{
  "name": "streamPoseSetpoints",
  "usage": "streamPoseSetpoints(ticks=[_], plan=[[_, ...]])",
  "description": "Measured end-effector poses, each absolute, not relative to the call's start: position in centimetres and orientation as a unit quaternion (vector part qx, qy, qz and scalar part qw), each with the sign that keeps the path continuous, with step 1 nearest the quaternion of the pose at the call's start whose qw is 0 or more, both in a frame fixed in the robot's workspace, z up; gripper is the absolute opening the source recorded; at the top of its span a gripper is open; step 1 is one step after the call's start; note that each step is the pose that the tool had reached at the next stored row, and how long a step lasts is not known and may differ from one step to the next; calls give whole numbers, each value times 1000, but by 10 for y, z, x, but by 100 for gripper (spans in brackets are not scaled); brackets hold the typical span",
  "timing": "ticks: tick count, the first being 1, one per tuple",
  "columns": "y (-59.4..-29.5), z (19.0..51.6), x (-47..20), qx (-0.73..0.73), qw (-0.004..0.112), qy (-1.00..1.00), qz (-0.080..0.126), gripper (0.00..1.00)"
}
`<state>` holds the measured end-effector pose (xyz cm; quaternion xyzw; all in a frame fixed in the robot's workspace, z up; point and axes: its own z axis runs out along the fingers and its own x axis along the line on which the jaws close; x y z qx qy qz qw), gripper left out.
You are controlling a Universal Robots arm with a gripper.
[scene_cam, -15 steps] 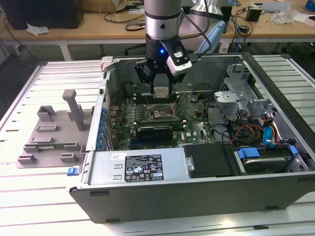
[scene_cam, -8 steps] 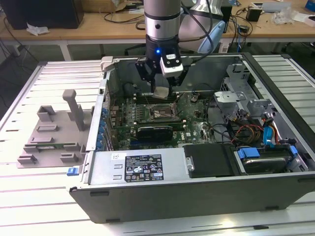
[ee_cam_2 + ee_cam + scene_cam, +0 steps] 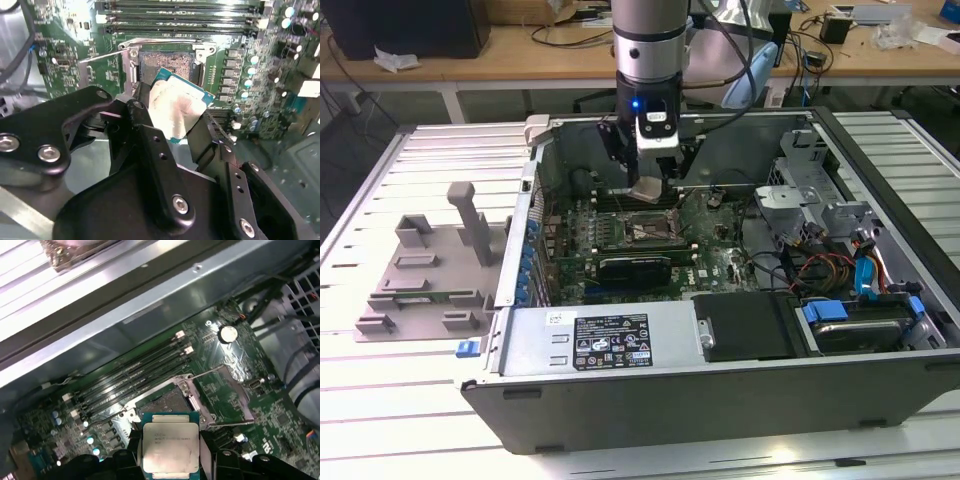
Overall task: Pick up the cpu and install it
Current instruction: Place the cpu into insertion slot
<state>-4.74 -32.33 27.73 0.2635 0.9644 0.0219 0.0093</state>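
Observation:
The cpu [image 3: 170,445], a flat square chip with a silver-grey metal top and a teal edge, hangs tilted in my gripper [image 3: 648,190], which is shut on it. In the second wrist view the cpu [image 3: 175,107] shows between the black fingers [image 3: 150,145], smeared pale on its face. It hovers just above the open socket [image 3: 167,65] on the green motherboard [image 3: 710,245] inside the computer case [image 3: 720,340]. In the first wrist view the socket [image 3: 165,402] lies right beyond the chip, its metal frame swung open.
Memory slots [image 3: 135,372] run beside the socket. A black expansion card [image 3: 635,267] lies near it. Drive bays and cables [image 3: 830,260] crowd the exterior view's right. A grey plastic fixture [image 3: 430,270] with upright posts sits outside the case at the exterior view's left.

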Motion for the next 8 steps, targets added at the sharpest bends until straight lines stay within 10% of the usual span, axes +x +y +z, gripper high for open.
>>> streamPoseSetpoints(ticks=[8], plan=[[-323,277,-47,356,11,934,21,55]])
